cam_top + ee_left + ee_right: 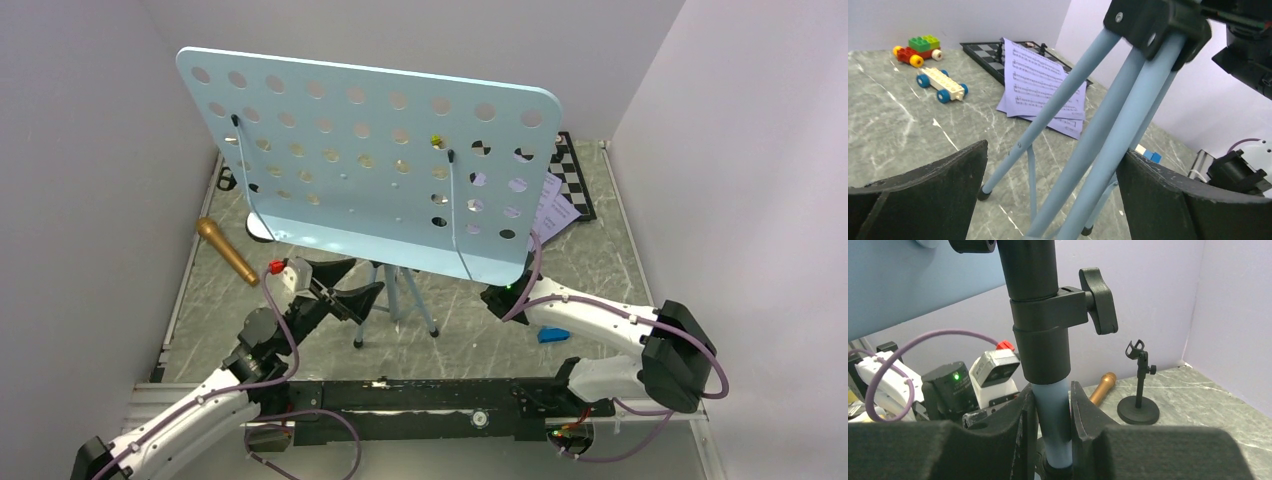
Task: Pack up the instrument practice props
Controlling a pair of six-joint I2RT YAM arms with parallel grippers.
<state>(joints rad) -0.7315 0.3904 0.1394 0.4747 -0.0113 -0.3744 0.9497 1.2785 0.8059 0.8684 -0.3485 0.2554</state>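
right claw [1053, 401] is clamped on the blue pole of the one music stand [370, 170], just under its black collar. left claw [350, 287] gapes wide around the tripod legs, gripping nothing. the stand sits mid-table [470, 330], its punched desk hiding much behind it. one chessboard [577, 172] lies at two o'clock from it, with the sheet-music pages [1040, 85] overlapping (count unclear) at its near edge. two toy brick cars [941, 84] sit at ten o'clock in the left wrist view. one mic stand [1139, 390] stands upright near the one microphone [227, 250], which lies at nine o'clock of the stand.
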